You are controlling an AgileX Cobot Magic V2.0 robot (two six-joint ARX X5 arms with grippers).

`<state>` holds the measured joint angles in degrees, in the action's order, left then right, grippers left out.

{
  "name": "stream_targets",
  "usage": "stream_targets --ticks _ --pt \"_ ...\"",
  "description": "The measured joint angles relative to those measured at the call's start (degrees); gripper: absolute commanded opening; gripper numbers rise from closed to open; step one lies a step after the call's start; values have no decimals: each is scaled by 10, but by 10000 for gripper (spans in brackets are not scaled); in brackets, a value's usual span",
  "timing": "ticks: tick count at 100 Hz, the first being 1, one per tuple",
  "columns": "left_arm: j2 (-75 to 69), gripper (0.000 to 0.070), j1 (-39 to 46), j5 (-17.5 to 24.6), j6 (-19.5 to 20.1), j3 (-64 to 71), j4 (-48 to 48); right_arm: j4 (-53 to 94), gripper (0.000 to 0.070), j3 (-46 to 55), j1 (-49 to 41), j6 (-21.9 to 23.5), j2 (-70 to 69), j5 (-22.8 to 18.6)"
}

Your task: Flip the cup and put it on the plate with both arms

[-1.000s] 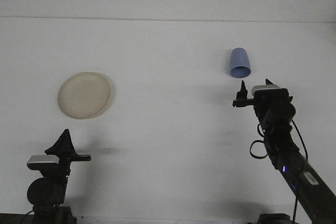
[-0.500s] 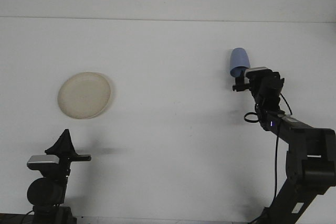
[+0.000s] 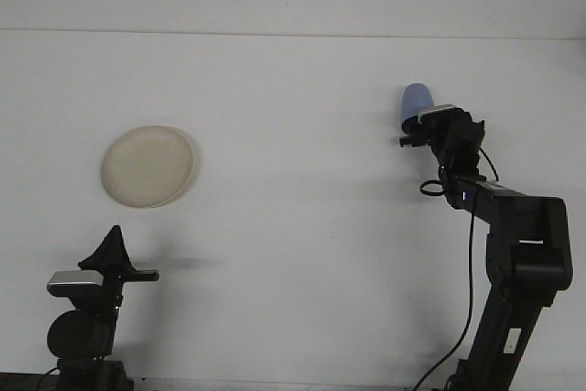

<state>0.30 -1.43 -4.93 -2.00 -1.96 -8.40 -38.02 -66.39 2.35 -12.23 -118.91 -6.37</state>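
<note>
Front view, the only one I have: the blue cup (image 3: 417, 103) lies on its side on the white table (image 3: 293, 226), far right, well apart from the cream plate (image 3: 147, 166) at mid-left. My right gripper (image 3: 419, 135) is at the cup's near half, wrist body covering the rim; I cannot tell whether its fingers are spread or closed, or whether they touch the wall. The left gripper (image 3: 113, 243) is parked low at near left, tips together, holding nothing. My judgement: this is the grasp step. I want the fingers straddling the cup squarely at mid-length, closing gently so the light cup neither skids nor rolls, then lifting before any flip.
</note>
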Motion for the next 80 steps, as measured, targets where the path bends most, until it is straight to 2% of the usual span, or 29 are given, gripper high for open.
stream_targets --ticks 7,37,57,80 --pt "0 14 0 0 0 0 0 -14 0 0 0 0 0 -11" --pt "0 14 0 0 0 0 0 -17 0 -2 0 2 0 -13" --pt "0 14 0 0 0 0 0 3 0 -2 0 29 39 -16" --pt "0 14 0 0 0 0 0 89 0 -2 1 80 182 -30"
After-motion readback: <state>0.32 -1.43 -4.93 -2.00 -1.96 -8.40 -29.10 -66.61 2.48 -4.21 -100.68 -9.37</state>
